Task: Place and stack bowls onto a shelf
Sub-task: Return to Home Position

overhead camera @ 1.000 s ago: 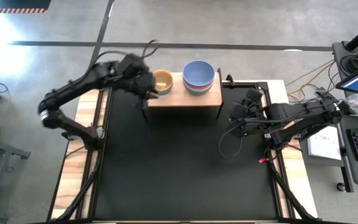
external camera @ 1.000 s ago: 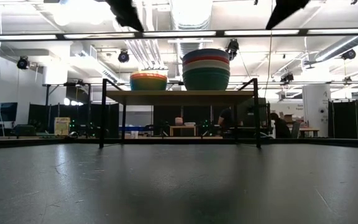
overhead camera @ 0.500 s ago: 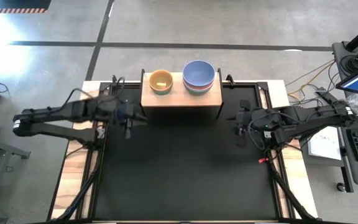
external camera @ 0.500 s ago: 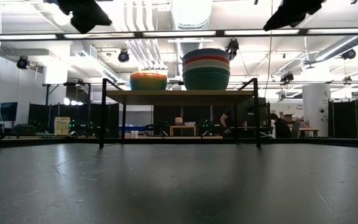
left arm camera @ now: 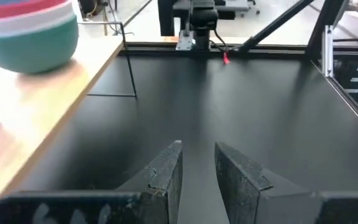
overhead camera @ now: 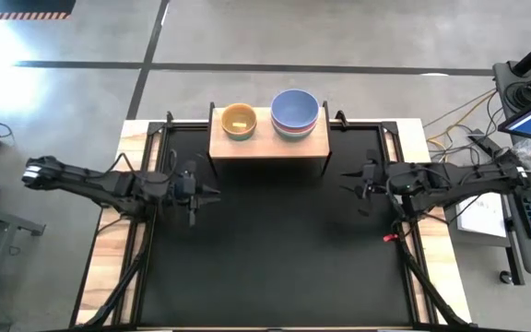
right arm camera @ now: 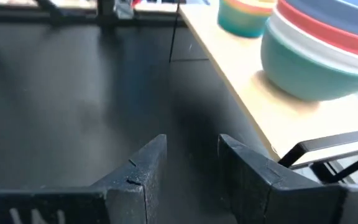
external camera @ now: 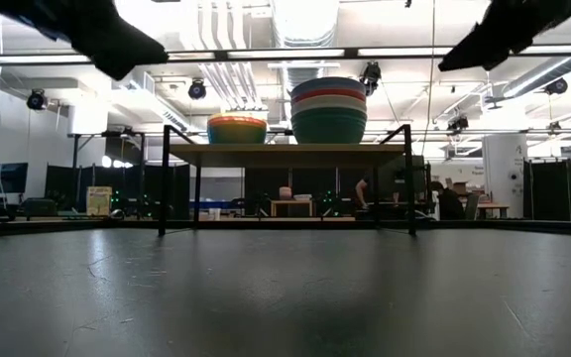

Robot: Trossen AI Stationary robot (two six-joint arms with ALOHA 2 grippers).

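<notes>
- Above the black tabletop [overhead camera: 275, 258], we see the left gripper [left arm camera: 197, 149] with its fingers [left arm camera: 166, 174] a narrow gap apart and nothing between them, its arm reaching inward across the table's left edge.
- We find the right gripper [right arm camera: 191, 140] likewise narrowly parted and empty at the table's right side, well apart from the shelf [overhead camera: 265, 146].
- On the shelf stand two stacks side by side: the smaller bowls [overhead camera: 240, 120] and the larger bowls [overhead camera: 294, 112], periwinkle-blue uppermost over red, white and teal.

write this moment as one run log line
shelf: small-bowl stack on left-arm side, large-bowl stack beside it | left gripper: open, empty, over table | right gripper: open, empty, over table
</notes>
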